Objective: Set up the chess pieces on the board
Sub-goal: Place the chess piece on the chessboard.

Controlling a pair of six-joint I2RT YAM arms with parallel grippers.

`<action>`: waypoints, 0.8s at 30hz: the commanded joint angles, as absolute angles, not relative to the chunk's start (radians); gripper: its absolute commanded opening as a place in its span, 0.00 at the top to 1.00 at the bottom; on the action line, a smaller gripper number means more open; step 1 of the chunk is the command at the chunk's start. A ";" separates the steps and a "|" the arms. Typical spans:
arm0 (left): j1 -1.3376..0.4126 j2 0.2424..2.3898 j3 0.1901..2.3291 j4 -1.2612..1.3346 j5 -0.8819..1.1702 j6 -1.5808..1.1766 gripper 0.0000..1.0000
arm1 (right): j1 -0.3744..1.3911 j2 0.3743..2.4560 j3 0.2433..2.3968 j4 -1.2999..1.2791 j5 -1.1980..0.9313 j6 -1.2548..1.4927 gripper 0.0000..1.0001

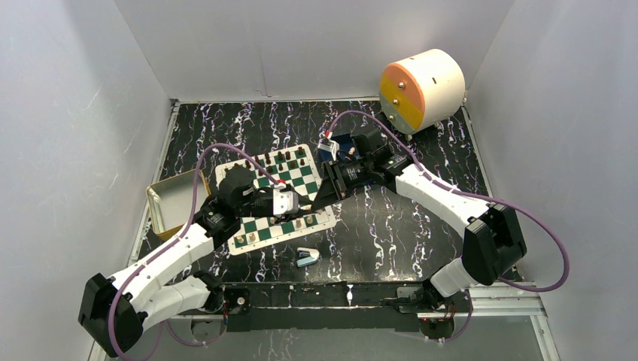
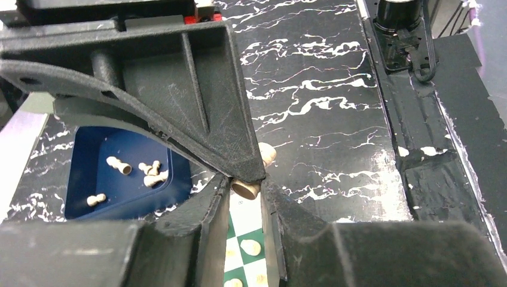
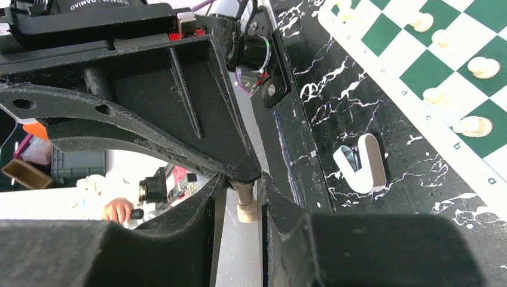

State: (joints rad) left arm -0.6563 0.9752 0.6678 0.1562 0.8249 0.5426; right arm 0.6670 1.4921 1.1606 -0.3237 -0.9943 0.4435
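The green and white board point(image 1: 265, 226) lies left of centre, with dark pieces point(image 1: 280, 156) along its far edge and tan pieces point(image 1: 299, 222) along its near edge. My left gripper point(image 1: 299, 203) hovers over the board's right side; in the left wrist view it point(image 2: 246, 181) is shut on a tan piece point(image 2: 246, 190) held above the board's border point(image 2: 246, 215). My right gripper point(image 1: 319, 198) is right beside it, and in its wrist view point(image 3: 242, 181) it is shut on a tan piece point(image 3: 246, 208). Several loose tan pieces point(image 2: 152, 173) lie in the blue tray point(image 2: 95, 149).
An open tin box point(image 1: 171, 199) sits left of the board. A small light-blue stapler-like object point(image 1: 307, 256) lies near the board's front edge and shows in the right wrist view point(image 3: 365, 164). A white and orange cylinder point(image 1: 421, 89) stands at the back right. The blue tray point(image 1: 342, 141) is behind the right arm.
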 commanded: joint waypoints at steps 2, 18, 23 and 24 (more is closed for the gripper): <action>-0.660 0.965 0.682 0.215 0.745 0.420 0.82 | 0.673 1.403 1.115 -0.120 -0.936 0.581 0.64; -0.659 0.901 0.605 0.422 0.472 0.089 0.91 | 0.672 1.243 0.906 0.239 -0.633 0.923 0.54; -0.660 0.871 0.563 0.512 0.420 0.016 0.93 | 0.672 1.202 0.865 0.279 -0.568 0.968 0.54; -0.659 0.871 0.559 0.517 0.414 0.014 0.93 | 0.672 1.201 0.863 0.280 -0.567 0.972 0.54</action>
